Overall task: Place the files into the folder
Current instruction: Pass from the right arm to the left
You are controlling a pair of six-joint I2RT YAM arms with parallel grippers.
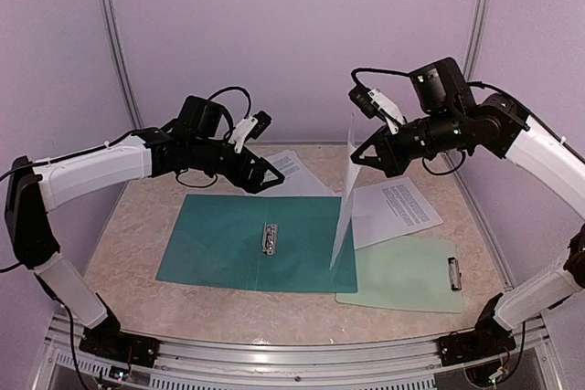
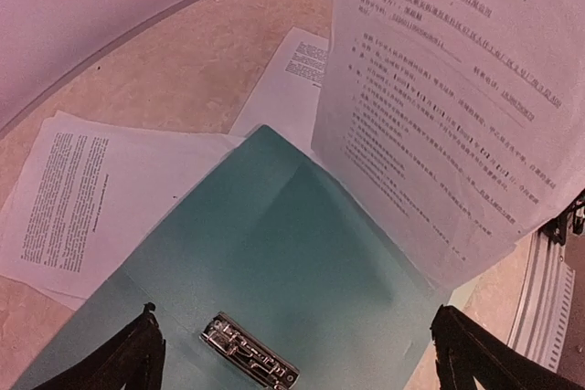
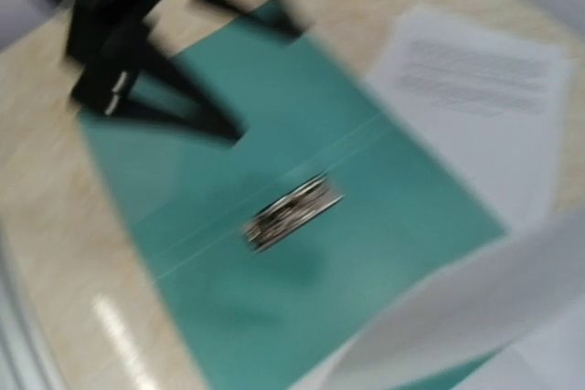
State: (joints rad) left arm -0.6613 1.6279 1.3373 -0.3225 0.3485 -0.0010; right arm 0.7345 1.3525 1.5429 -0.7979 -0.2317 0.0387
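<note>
The dark teal folder [image 1: 228, 244] lies open and flat on the table, with a metal clip [image 1: 271, 237] on its spine. My right gripper [image 1: 358, 158] is shut on the top edge of a white printed sheet [image 1: 345, 207], which hangs upright with its lower edge over the folder's right half. The right wrist view is blurred and shows the folder [image 3: 274, 125], the held sheet [image 3: 475, 317] and my left gripper's fingers. My left gripper [image 1: 271, 178] is open and empty above the folder's far edge. Its view shows the folder [image 2: 274, 253], the clip [image 2: 249, 361] and the hanging sheet [image 2: 439, 98].
Another printed sheet [image 1: 395, 209] lies right of the folder, and one more [image 1: 294, 171] lies behind it, partly under my left gripper. A pale mint clipboard [image 1: 411, 276] lies at the front right. The enclosure walls stand close behind and beside the table.
</note>
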